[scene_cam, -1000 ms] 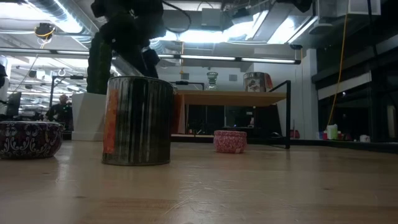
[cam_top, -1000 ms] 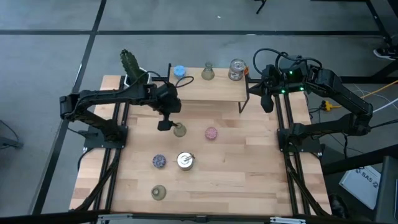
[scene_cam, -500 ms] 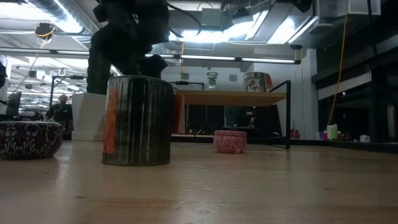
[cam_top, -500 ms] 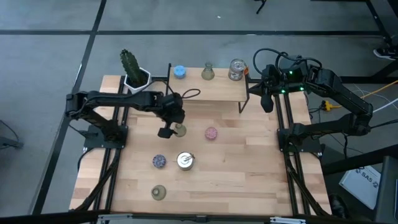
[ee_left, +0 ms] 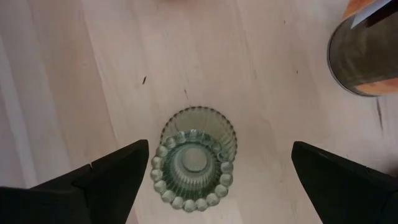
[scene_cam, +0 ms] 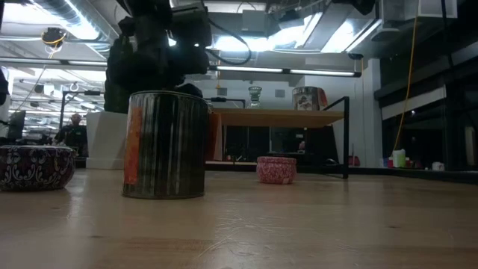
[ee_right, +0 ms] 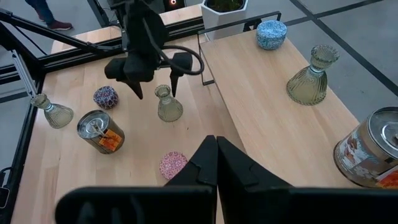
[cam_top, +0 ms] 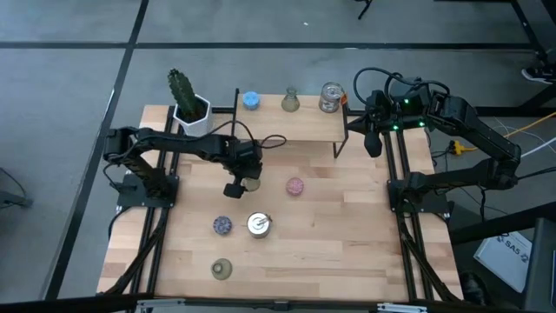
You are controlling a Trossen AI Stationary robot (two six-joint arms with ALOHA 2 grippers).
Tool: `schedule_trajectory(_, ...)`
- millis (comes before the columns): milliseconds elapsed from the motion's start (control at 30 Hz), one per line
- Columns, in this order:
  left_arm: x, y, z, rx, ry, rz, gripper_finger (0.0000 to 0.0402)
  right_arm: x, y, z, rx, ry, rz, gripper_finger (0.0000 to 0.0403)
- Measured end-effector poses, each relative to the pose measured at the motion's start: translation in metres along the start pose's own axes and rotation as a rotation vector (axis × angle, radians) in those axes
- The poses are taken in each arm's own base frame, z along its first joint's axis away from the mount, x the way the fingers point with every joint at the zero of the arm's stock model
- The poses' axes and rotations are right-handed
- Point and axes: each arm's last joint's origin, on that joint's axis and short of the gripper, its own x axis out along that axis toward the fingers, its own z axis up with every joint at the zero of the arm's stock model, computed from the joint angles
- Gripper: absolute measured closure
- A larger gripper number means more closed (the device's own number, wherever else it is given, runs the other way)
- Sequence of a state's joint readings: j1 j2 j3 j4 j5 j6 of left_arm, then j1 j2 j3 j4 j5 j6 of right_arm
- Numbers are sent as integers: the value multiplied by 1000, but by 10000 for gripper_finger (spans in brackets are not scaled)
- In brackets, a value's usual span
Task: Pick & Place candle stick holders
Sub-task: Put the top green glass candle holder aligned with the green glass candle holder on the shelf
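An olive-green narrow-necked candle stick holder (ee_left: 194, 163) stands upright on the table's middle left (cam_top: 252, 183). My left gripper (ee_left: 221, 152) hangs over it, pointing steeply down and open. Its fingers stand on either side of the holder's neck (ee_right: 163, 93) without touching it. Also on the table are a pink round holder (cam_top: 295, 186), a dark speckled one (cam_top: 222, 225), a silvery cup (cam_top: 258, 224) and another green holder (cam_top: 222, 269). My right gripper (cam_top: 373, 144) waits shut, high at the far right.
A raised wooden shelf (cam_top: 304, 126) at the far edge carries a blue round holder (cam_top: 251, 100), a green holder (cam_top: 290, 102) and a silvery cup (cam_top: 331, 97). A white pot with a cactus (cam_top: 186, 101) stands at the far left. Bare table lies to the right.
My left gripper has come down toward the green holder and shifted a little toward the table's near edge, rolling slightly. Its fingers have stayed open and now flank the holder's neck. The holder has not moved.
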State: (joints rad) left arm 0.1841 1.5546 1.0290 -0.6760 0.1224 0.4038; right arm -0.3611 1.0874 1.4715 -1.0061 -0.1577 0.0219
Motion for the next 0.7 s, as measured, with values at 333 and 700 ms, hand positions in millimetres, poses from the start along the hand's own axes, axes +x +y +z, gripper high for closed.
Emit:
schedule_trajectory(333,1,0,-1,5,32,48,9,0,0,0,0,0,0,402)
schedule_trajectory(700,2,-2,0,-8,40,63,40,0,0,0,0,0,0,402)
